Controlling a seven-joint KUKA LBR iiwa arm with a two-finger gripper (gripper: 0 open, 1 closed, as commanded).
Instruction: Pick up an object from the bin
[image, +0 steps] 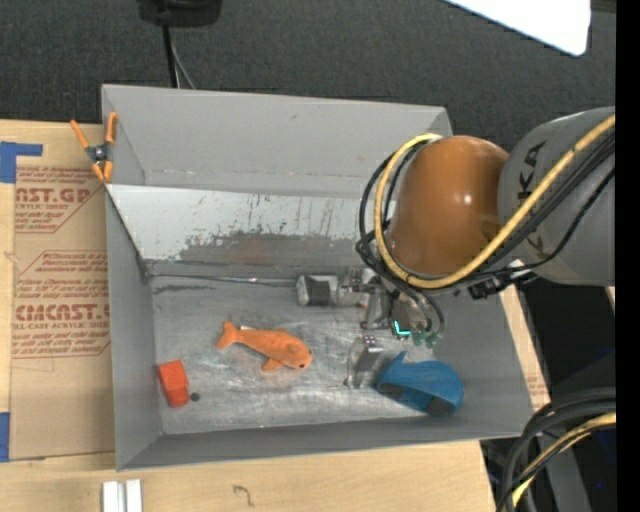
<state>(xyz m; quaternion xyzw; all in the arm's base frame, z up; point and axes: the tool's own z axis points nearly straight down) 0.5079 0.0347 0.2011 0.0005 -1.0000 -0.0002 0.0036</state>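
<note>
The gripper (362, 367) is low in the bin (135, 250), right of the frame's centre, just beside the left edge of a blue rounded lump (424, 385) that lies at the lower right. Whether the gripper is spread or closed I cannot tell, and nothing shows in its grasp. An orange fish (266, 346) lies at lower centre, an orange block (173, 383) at lower left, and a small dark grey piece (315, 290) just right of the block.

The lump is nearest, so it seems the likely pick. To do it well, I would centre over its narrow width instead of its edge, come straight down, and close squarely. It sits near the bin's front wall, so keep clear of the wall.
</note>
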